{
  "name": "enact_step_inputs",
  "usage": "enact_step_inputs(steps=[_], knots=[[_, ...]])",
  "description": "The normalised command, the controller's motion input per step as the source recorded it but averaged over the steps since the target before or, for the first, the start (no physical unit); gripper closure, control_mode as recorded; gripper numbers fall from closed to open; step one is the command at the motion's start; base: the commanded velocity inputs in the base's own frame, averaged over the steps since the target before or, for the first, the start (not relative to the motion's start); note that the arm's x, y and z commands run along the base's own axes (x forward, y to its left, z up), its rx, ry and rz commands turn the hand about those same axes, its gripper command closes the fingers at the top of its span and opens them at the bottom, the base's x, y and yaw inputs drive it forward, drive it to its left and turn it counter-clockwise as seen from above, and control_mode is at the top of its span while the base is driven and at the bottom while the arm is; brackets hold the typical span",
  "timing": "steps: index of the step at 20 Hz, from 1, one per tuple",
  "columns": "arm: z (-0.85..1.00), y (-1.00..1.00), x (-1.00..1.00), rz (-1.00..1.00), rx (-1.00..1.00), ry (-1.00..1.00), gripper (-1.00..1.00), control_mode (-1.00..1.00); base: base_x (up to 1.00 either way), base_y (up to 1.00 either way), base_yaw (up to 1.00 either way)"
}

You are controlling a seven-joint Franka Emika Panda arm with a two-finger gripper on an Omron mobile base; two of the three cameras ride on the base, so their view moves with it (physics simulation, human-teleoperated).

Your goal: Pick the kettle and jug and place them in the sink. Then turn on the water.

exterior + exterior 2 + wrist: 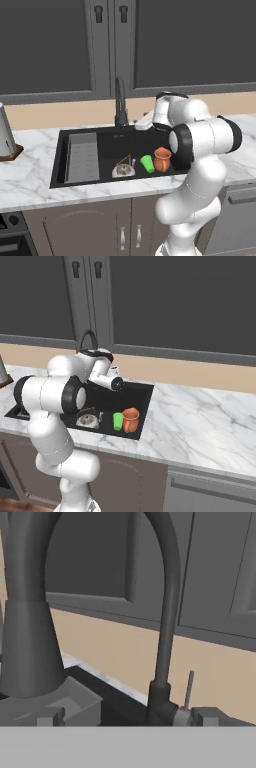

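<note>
Already kettle, jug & green cup are seen standing in sink; tool is held wide open, empty, near faucet base.

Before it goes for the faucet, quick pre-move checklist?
1. kettle in the sink: ok.
2. jug in the sink, upright beside the green cup: ok.
3. Gripper empty and open: ok.
4. Hand camera faces the faucet with its thin lever close ahead: ok.
5. Water running from the spout: not ok, no stream seen.
6. Fingers lined up on the lever: cannot tell.
</note>
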Motion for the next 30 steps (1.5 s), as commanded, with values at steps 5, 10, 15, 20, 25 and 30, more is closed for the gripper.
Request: enact_step_inputs(steps=[5,10,15,20,25,30], knots=[[-0.01,0.12,0.25,0.00,0.00,0.05,-1.00,-1.00,0.00,0.00,0.00],[-0.02,0.02,0.31,-0.08,0.00,0.01,-1.00,-1.00,0.00,0.00,0.00],[-0.33,0.00,0.18,-0.06,0.02,0.00,-1.00,-1.00,0.00,0.00,0.00],[-0.45,0.00,0.07,0.00,0.05,0.00,-1.00,-1.00,0.00,0.00,0.00],[-0.29,0.00,0.02,0.00,0.03,0.00,-1.00,-1.00,0.00,0.00,0.00],[-0.01,0.00,0.03,0.00,0.01,-0.01,-1.00,-1.00,0.00,0.00,0.00]])
